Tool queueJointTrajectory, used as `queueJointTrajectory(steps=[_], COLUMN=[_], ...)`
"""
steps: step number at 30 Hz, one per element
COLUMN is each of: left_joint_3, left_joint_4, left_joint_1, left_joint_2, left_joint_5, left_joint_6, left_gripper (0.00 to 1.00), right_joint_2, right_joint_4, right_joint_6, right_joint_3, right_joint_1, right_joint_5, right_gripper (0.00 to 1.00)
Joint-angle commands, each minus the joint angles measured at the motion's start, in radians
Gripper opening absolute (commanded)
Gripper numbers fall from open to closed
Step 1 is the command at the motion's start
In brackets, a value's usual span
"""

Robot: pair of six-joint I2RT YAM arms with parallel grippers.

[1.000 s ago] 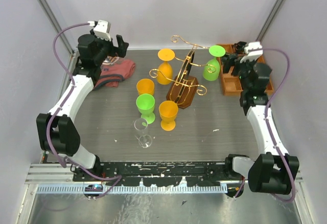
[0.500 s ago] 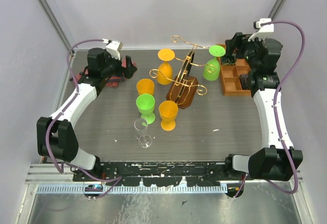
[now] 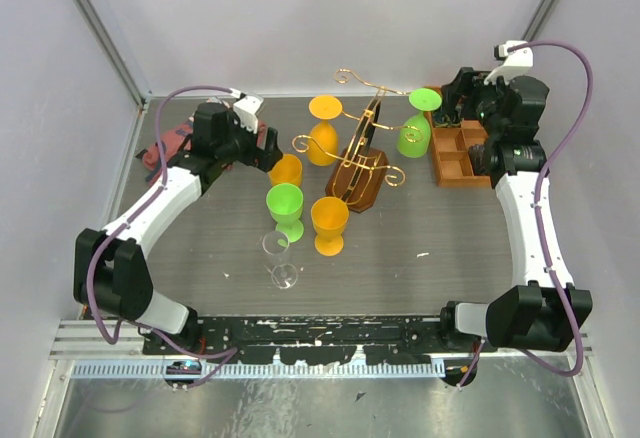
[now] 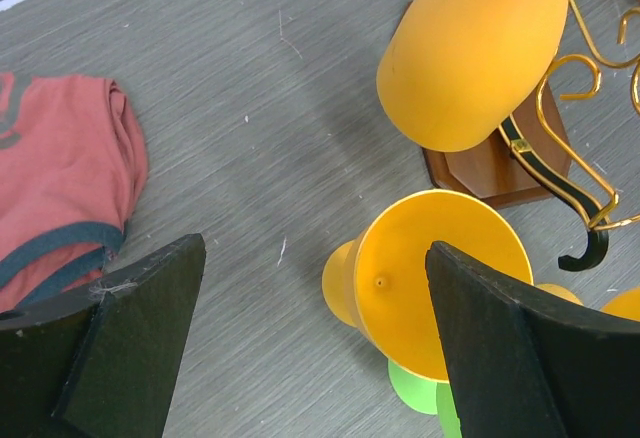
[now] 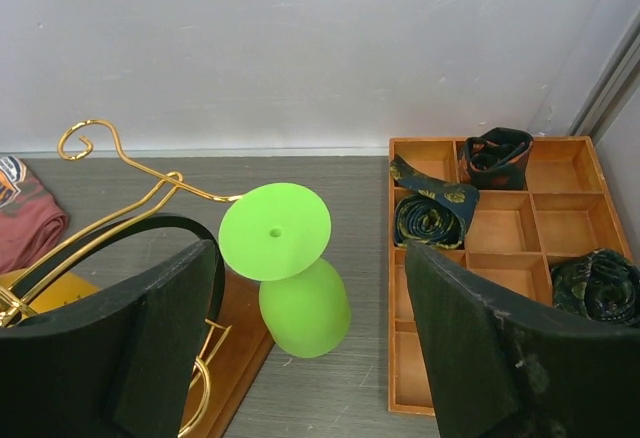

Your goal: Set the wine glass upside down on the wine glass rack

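Seen from above, the rack (image 3: pixel 362 158) already carries a hung orange glass (image 3: pixel 322 128) and a hung green glass (image 3: pixel 413 130). Four loose glasses (image 3: pixel 285 203) wait on the grey woodgrain table (image 3: pixel 450 248), with white walls around. In the left wrist view the left claw (image 4: pixel 315 258) is wide and empty over a standing orange glass (image 4: pixel 430 293). In the right wrist view the right claw (image 5: pixel 310 258) is also wide and empty.

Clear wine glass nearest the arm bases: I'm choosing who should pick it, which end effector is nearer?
Left. The left end effector is behind the clear wine glass, near an orange goblet; the right end effector is far across, beside the orange compartment tray.
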Motion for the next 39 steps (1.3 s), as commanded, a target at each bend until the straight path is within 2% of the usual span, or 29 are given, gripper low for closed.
queueJointTrajectory(steps=[1, 9, 11, 14, 19, 26, 31, 39], left_joint_3=[-0.011, -0.004, 0.004, 0.029, 0.073, 0.106, 0.147, 0.174], left_joint_4=[-0.046, -0.081, -0.083, -0.105, -0.146, -0.147, -0.175, -0.143], left_joint_1=[-0.013, -0.026, -0.025, -0.027, -0.027, -0.026, -0.023, 0.062], left_joint_2=[0.001, 0.037, 0.052, 0.077, 0.113, 0.131, 0.136, 0.067], left_joint_5=[-0.033, -0.022, -0.012, 0.004, 0.022, 0.034, -0.011, -0.126], left_joint_6=[0.037, 0.054, 0.052, 0.055, 0.069, 0.063, 0.072, 0.025], left_gripper=[0.98, 1.00, 0.96, 0.87, 0.64, 0.28, 0.01, 0.00], right_joint_2=[-0.017, -0.008, -0.005, -0.001, 0.009, 0.013, 0.015, 0.030], right_joint_4=[0.023, 0.018, 0.018, 0.018, 0.018, 0.018, 0.015, -0.024], right_joint_6=[-0.002, -0.006, -0.006, -0.003, -0.001, -0.001, 0.006, 0.013], right_joint_3=[0.016, 0.016, 0.016, 0.018, 0.025, 0.032, 0.043, 0.121], right_joint_1=[-0.002, -0.002, -0.002, -0.003, -0.002, -0.002, -0.002, -0.002], right_joint_5=[0.025, 0.036, 0.036, 0.035, 0.035, 0.034, 0.027, -0.012], right_gripper=[0.81, 0.79, 0.79, 0.78, 0.76, 0.75, 0.74, 0.76])
